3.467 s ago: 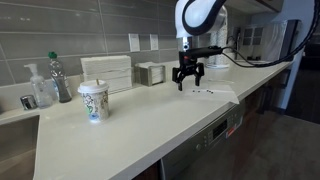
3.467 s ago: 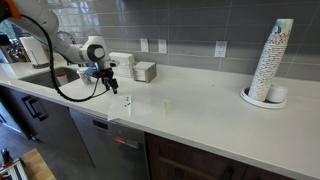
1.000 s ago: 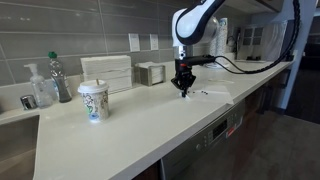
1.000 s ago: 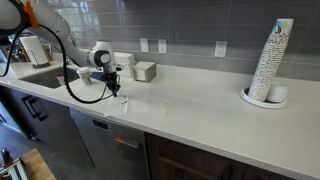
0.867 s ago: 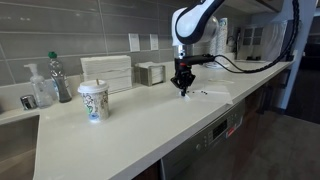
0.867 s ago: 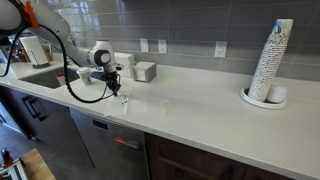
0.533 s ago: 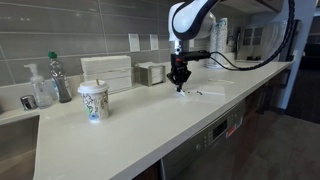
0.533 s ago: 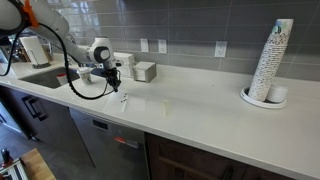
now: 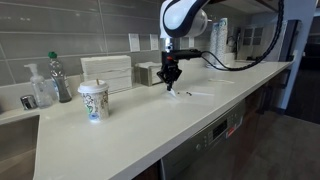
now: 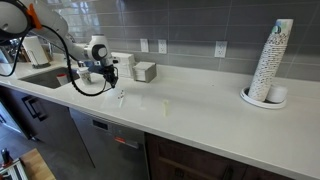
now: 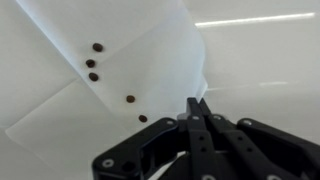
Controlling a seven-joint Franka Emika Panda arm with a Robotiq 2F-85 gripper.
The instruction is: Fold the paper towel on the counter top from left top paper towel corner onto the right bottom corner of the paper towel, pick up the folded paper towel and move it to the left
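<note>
The gripper (image 11: 197,108) is clenched, its jaws pinching one edge of the paper towel (image 11: 130,70), which hangs from the fingertips down toward the counter top (image 11: 270,50). The towel looks thin, limp and easily torn, so an edge pinch suits it. Beyond the gripper stand a small box (image 9: 150,73), a dispenser (image 9: 107,72) and a paper cup (image 9: 93,101), all well apart from it.

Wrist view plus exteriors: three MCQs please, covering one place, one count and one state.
1. The cup stands: A) beside the dispenser; B) on top of it; C) on the floor.
2. Dark dots on the towel in the wrist view: A) two; B) five; C) nine.
3. The gripper is: A) wide open; B) shut on the towel's edge; C) shut on the cup.
Key: A, the cup sits on the counter next to the dispenser; B, five dots show; B, the gripper is closed with the towel's edge pinched.
</note>
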